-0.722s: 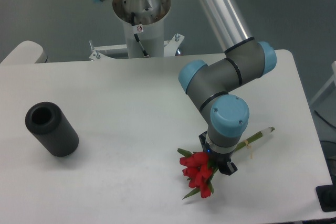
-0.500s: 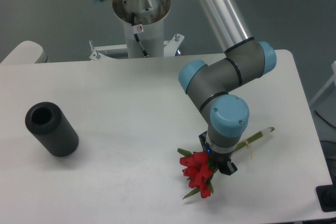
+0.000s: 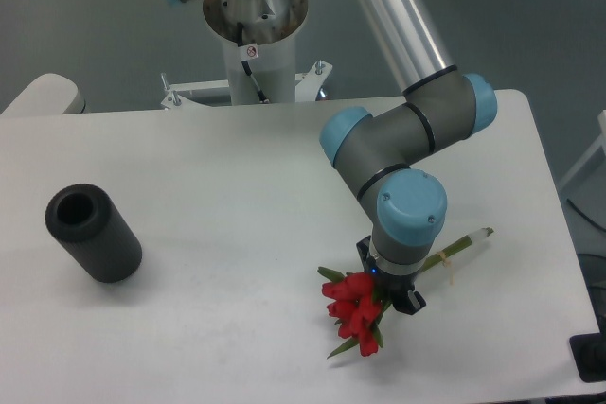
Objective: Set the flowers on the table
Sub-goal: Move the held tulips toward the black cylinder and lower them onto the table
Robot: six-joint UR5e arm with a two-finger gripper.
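The flowers (image 3: 352, 309) are a small bunch of red tulip buds with green leaves. Their thin green stems (image 3: 464, 245) run up to the right and carry a pale band. They sit low over the white table (image 3: 237, 186) at its front right. My gripper (image 3: 388, 289) points straight down and is shut on the stems just behind the buds. The blue wrist cap hides most of it, so only the black fingers (image 3: 410, 304) show. I cannot tell whether the buds touch the table.
A black hollow cylinder (image 3: 92, 233) stands upright at the table's left. The arm's base column (image 3: 254, 40) stands behind the far edge. The table's right edge and front edge are close to the flowers.
The wrist and the flowers have shifted very slightly to the left together. The cylinder has not moved.
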